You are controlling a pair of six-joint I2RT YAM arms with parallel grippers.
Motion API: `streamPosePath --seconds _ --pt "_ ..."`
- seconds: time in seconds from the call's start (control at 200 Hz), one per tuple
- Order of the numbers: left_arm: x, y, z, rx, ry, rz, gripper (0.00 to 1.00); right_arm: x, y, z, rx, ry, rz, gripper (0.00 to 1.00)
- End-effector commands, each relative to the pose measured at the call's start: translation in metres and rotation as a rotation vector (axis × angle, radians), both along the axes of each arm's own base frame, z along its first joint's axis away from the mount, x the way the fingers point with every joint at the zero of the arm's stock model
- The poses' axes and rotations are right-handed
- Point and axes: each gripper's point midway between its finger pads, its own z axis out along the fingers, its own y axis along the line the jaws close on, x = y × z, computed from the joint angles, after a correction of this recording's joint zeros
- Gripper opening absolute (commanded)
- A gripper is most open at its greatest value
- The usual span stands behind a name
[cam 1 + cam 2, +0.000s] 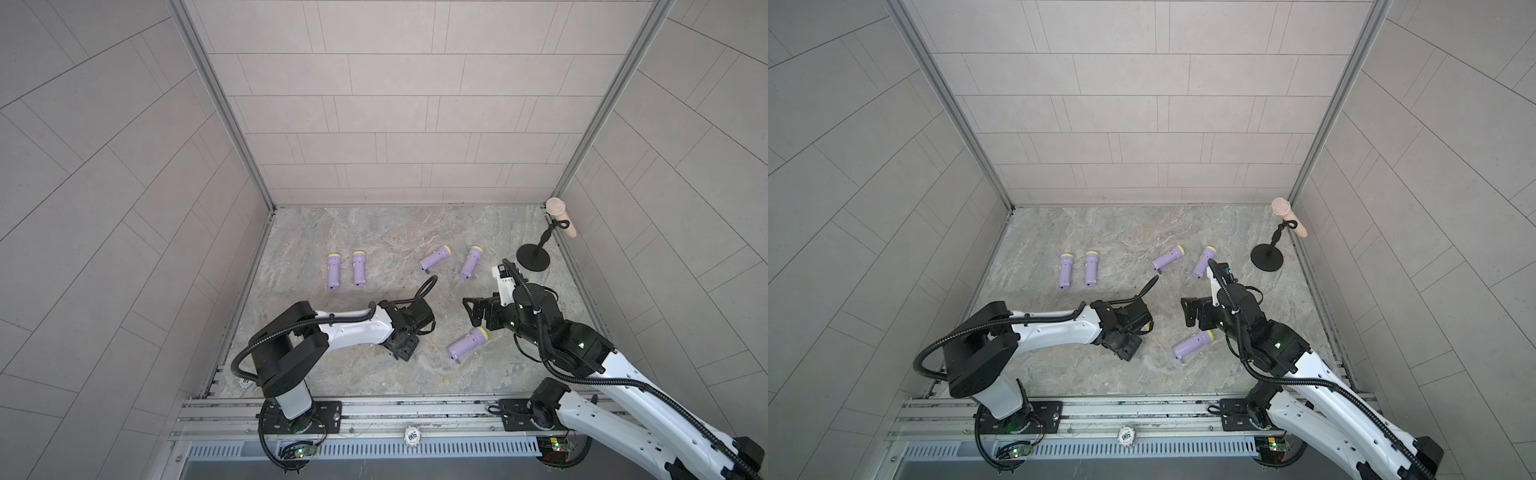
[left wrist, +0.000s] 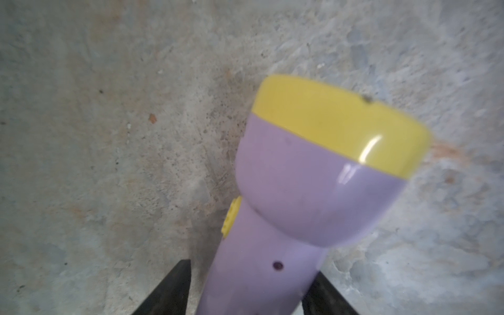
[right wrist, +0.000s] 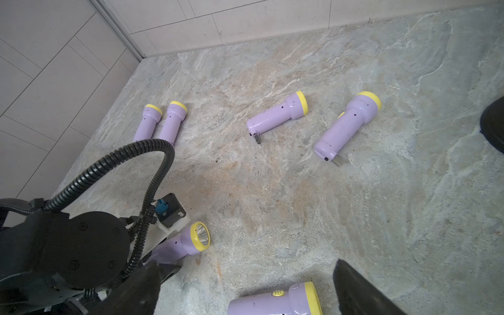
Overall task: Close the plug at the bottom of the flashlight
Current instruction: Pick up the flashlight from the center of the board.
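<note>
A purple flashlight (image 2: 313,177) with a yellow head lies low over the table, its handle between the two black fingers of my left gripper (image 2: 252,270). One finger (image 2: 177,283) stands a little off the handle and the other is against it. Its plug is hidden, and my left wrist (image 1: 415,320) covers it in both top views. The same flashlight (image 3: 191,241) shows from the right wrist view. My right gripper (image 1: 471,312) hangs open and empty above another flashlight (image 1: 467,343), whose metal plug (image 1: 457,360) sticks out.
Two more flashlights (image 1: 333,271) (image 1: 358,269) lie side by side at the far left. Two others (image 1: 434,258) (image 1: 471,262) lie mid-table with plugs sticking out. A black microphone stand (image 1: 533,257) is at the far right, near the wall.
</note>
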Motion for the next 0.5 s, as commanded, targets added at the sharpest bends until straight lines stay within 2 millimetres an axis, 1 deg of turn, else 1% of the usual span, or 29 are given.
streamPosePath --seconds 0.0,0.495 --pt "0.006 0.0062 -0.0014 0.038 -0.011 0.007 0.65 0.0024 0.0014 0.0069 0.022 -0.018 -0.005 1.0" --pt "0.0037 0.0062 -0.009 0.045 0.008 0.012 0.56 0.0029 0.0027 0.0011 0.017 -0.005 -0.003 1.0"
